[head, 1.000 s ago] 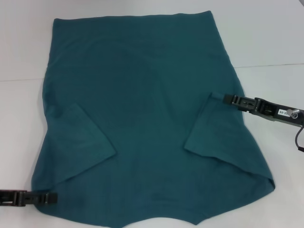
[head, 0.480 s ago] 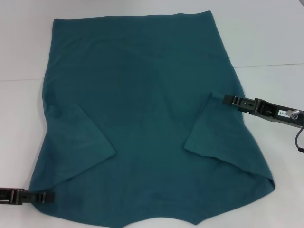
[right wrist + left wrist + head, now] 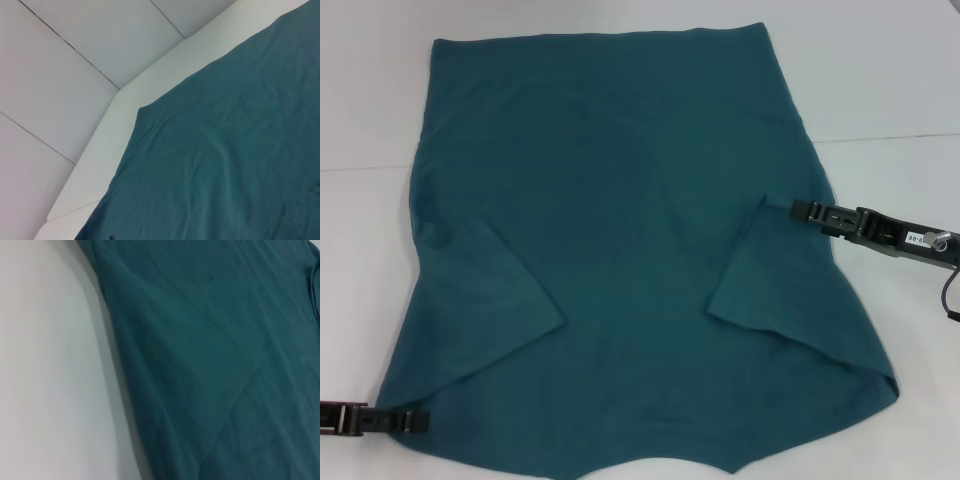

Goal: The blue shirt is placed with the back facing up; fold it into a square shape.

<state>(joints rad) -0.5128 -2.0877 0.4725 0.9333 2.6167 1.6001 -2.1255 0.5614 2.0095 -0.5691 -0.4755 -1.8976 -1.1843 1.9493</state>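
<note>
The shirt (image 3: pixel 630 250) lies spread flat on the white worktop (image 3: pixel 880 80), filling most of the head view, plain side up. Both sleeves are already turned in over the body: one flap sits at the lower left of the frame, the other at centre right. That looks like the first stage done. Judging from this, the long folds that would bring the body down to a square are still to come; the hem at the top of the frame lies unfolded.

The left tool (image 3: pixel 415 420) sits at the lower left edge of the frame, its tip at the shirt's near corner, touching or just over the fabric edge. The right tool (image 3: pixel 805 208) reaches in from the right at mid-height, its tip at the shirt's side edge, right beside the folded sleeve. Whether either tool is wide, narrow or pinching cloth cannot be told; the fingers are seen edge-on. Each wrist view shows teal fabric and bare worktop, the right one also pale panels with seams beyond.
</note>
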